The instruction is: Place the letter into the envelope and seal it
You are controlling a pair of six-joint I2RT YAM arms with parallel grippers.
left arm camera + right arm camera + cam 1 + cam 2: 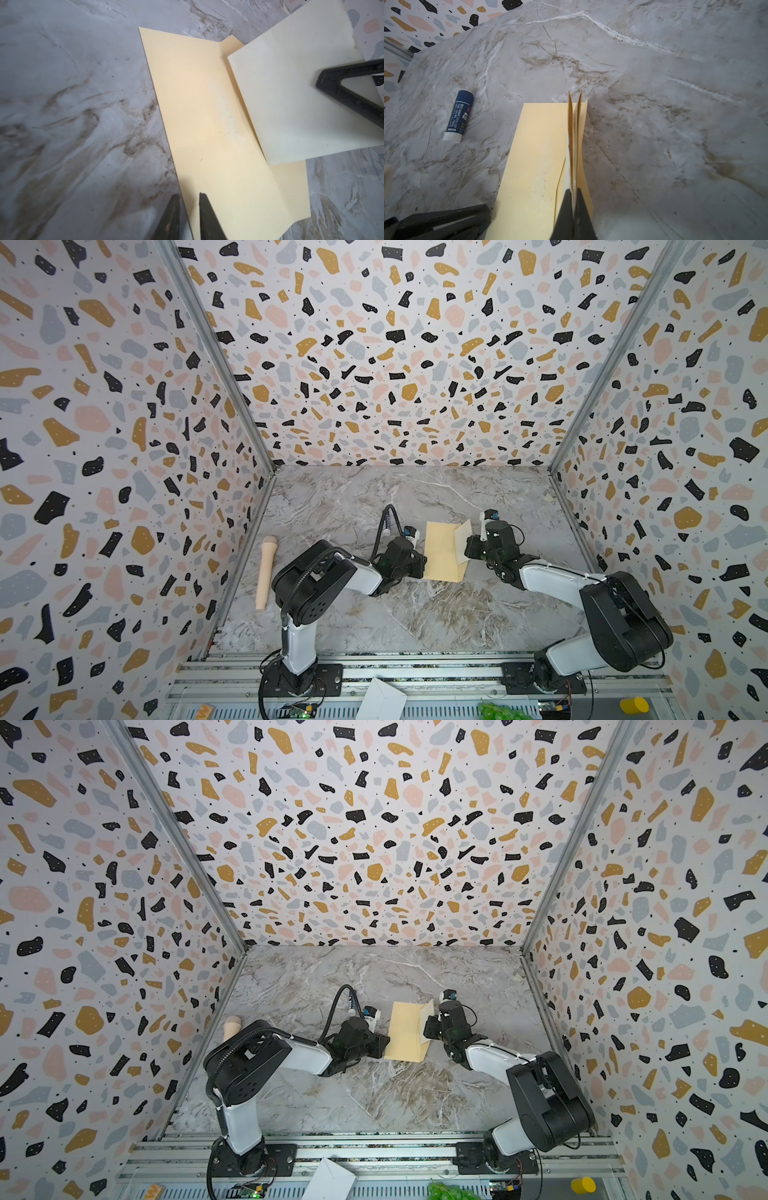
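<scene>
- In both top views the envelope point(442, 551) lies flat on the table point(374, 614), between the two end effectors.
- The left end effector point(423, 566) has its tips at one long edge of the envelope. The right end effector point(468, 546) is at the other long side and holds the letter point(462, 539) up on its edge.
- In the left wrist view, this end effector's fingers point(207, 218) are a little apart. One is over the envelope and one is over the bare table, with the paper's edge in the gap. They do not look like they are squeezing anything.
- The letter stands well ahead of those fingers, over the open flap point(291, 197).
- In the right wrist view, the right end effector is closed tight on the folded letter point(575, 135). The sheets stick out ahead of the tips and spread apart at the far end.
- The envelope lies just beside and below those tips. A glue stick point(457, 117) lies farther off on that same side.
- The letter looks thin, light and floppy. Its loose layers could catch on the envelope's mouth, so I think a hold close to the fold is best.
- The envelope looks light too and may slide on the smooth table. I think the left end effector should press or pinch its edge gently, because paper creases easily.
</scene>
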